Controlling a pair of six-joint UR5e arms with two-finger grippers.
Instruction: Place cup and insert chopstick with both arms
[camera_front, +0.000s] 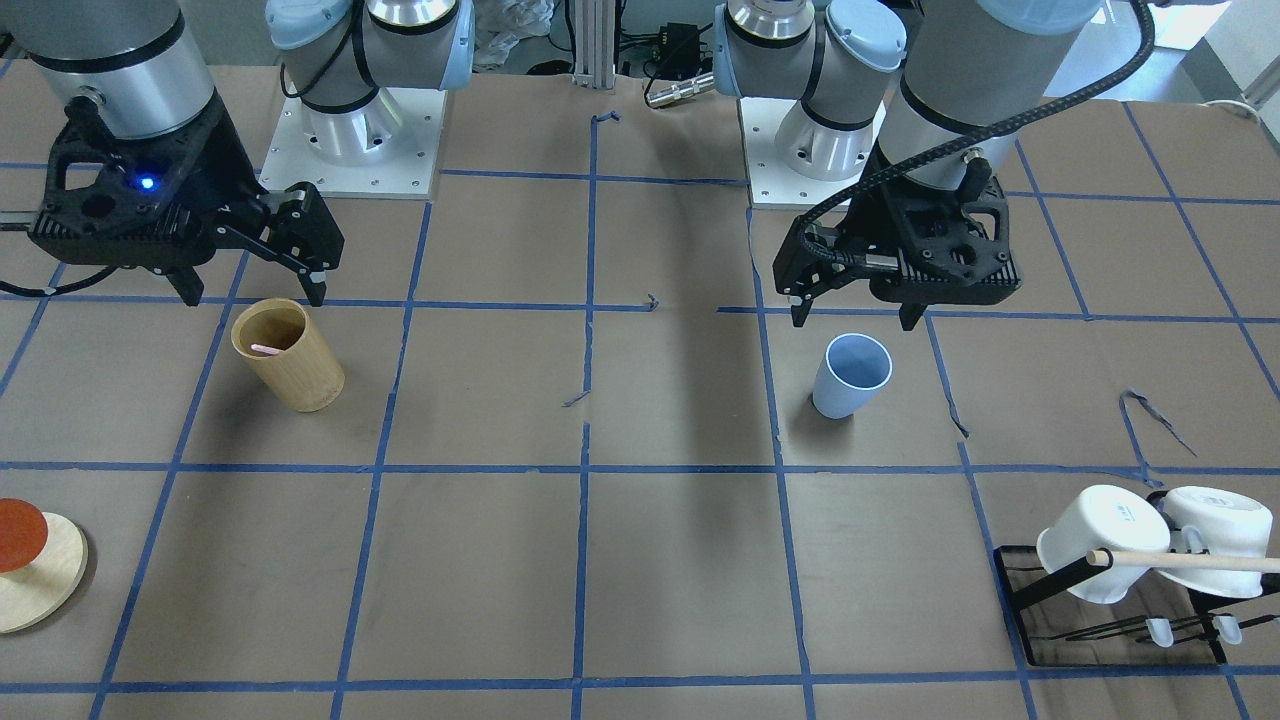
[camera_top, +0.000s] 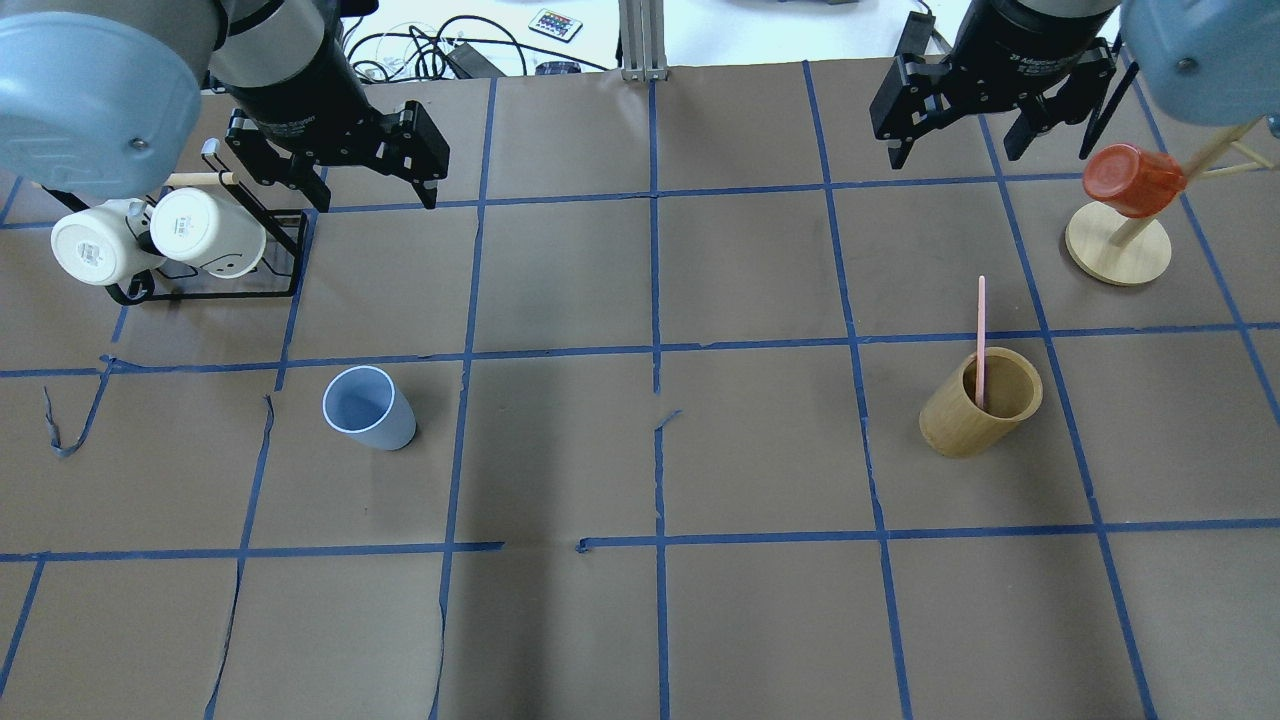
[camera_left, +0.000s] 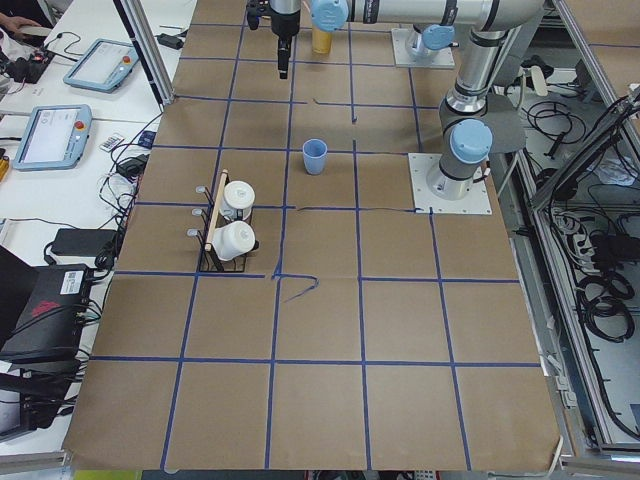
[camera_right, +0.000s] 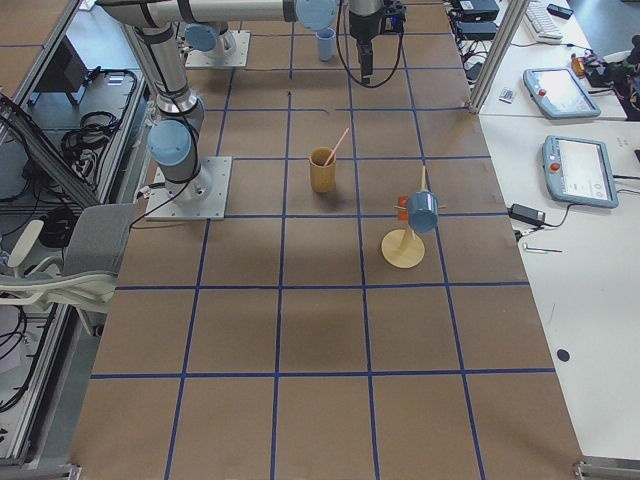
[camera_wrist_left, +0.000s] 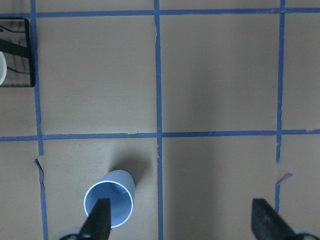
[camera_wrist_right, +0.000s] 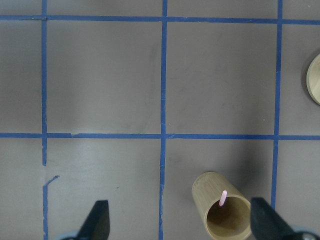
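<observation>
The pale blue cup (camera_top: 368, 408) stands upright and empty on the table's left half; it also shows in the front view (camera_front: 852, 375) and low in the left wrist view (camera_wrist_left: 110, 204). My left gripper (camera_top: 372, 200) hangs open and empty above and beyond it. One pink chopstick (camera_top: 982, 340) stands leaning in the tan bamboo cylinder (camera_top: 980, 402) on the right half, seen too in the right wrist view (camera_wrist_right: 222, 198). My right gripper (camera_top: 952, 150) is open and empty, high above and beyond the cylinder.
A black rack (camera_top: 215, 290) holds two white mugs and a wooden rod at the far left. A round wooden stand (camera_top: 1118, 250) with a red cup on it is at the far right. Blue tape lines grid the brown table.
</observation>
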